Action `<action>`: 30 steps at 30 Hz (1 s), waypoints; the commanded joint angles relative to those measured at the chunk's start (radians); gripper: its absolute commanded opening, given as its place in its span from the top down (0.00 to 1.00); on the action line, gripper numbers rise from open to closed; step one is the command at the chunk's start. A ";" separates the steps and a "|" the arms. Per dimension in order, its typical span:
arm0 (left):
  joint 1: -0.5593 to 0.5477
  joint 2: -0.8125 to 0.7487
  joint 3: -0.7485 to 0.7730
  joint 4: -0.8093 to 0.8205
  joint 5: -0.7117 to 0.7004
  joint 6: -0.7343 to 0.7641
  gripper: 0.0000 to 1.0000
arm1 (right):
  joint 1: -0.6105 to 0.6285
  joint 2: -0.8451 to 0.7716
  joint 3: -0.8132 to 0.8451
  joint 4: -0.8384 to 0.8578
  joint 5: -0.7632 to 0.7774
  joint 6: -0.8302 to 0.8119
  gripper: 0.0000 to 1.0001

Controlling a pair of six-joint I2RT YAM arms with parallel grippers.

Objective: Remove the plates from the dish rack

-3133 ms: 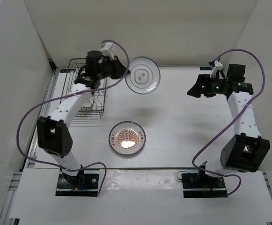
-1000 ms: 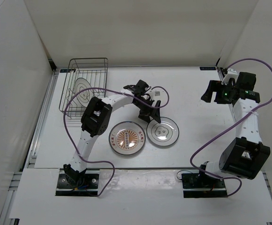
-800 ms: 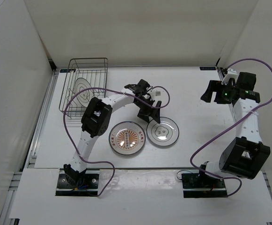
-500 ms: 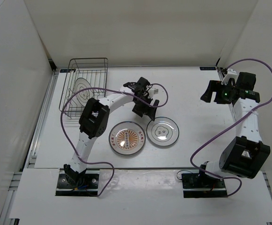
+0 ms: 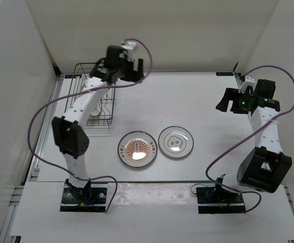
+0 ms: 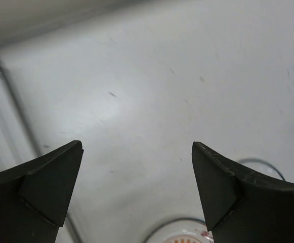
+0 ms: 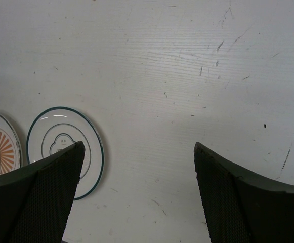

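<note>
Two plates lie flat mid-table: one with an orange sunburst centre [image 5: 137, 149] and a white one [image 5: 175, 142] to its right. Both also show in the right wrist view, the white plate [image 7: 66, 147] and the orange plate [image 7: 0, 147]. The dish rack [image 5: 84, 81] stands at the back left, and a white plate [image 5: 102, 108] inside it shows partly behind the arm. My left gripper [image 5: 134, 71] [image 6: 136, 147] hangs open and empty high beside the rack's far right corner. My right gripper [image 5: 221, 104] [image 7: 139, 146] is open and empty over the table's right side.
White walls close in the table at the back and on both sides. The left arm's purple cable [image 5: 40, 114] loops over the rack's near side. The orange plate's rim [image 6: 179, 235] shows at the bottom of the left wrist view.
The left arm let go of the white plate beside the orange one, then swung up and back to the dish rack, empty. The right arm has moved a little to the right and down.
</note>
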 commanded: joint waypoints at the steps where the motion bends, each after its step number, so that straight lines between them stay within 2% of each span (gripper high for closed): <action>1: 0.103 -0.140 0.014 0.076 -0.098 -0.005 0.00 | -0.008 -0.013 -0.014 0.033 -0.027 0.012 0.10; 4: 0.193 -0.203 -0.038 0.067 -0.139 0.033 0.02 | -0.008 -0.015 -0.019 0.041 -0.022 0.019 0.10; 7: 0.235 -0.235 -0.066 -0.016 -0.240 0.118 0.05 | -0.006 -0.016 -0.028 0.049 -0.024 0.029 0.10; 10: 0.287 -0.281 -0.118 -0.099 -0.343 0.136 0.05 | -0.008 -0.024 -0.028 0.050 -0.013 0.034 0.10; 12: 0.345 -0.316 -0.216 -0.084 -0.316 0.121 0.05 | -0.006 -0.030 -0.034 0.045 -0.007 0.031 0.10; 16: 0.391 -0.339 -0.325 -0.073 -0.284 0.061 0.05 | -0.008 -0.035 -0.040 0.038 -0.016 0.013 0.10; 22: 0.411 -0.335 -0.402 -0.036 -0.265 0.019 0.05 | -0.008 -0.033 -0.044 0.041 -0.013 0.017 0.10; 23: 0.440 -0.330 -0.416 -0.027 -0.253 0.021 0.04 | -0.008 -0.033 -0.047 0.041 -0.018 0.017 0.10; 30: 0.456 -0.269 -0.430 -0.007 -0.156 -0.007 0.01 | -0.008 -0.013 -0.028 0.044 -0.036 0.026 0.10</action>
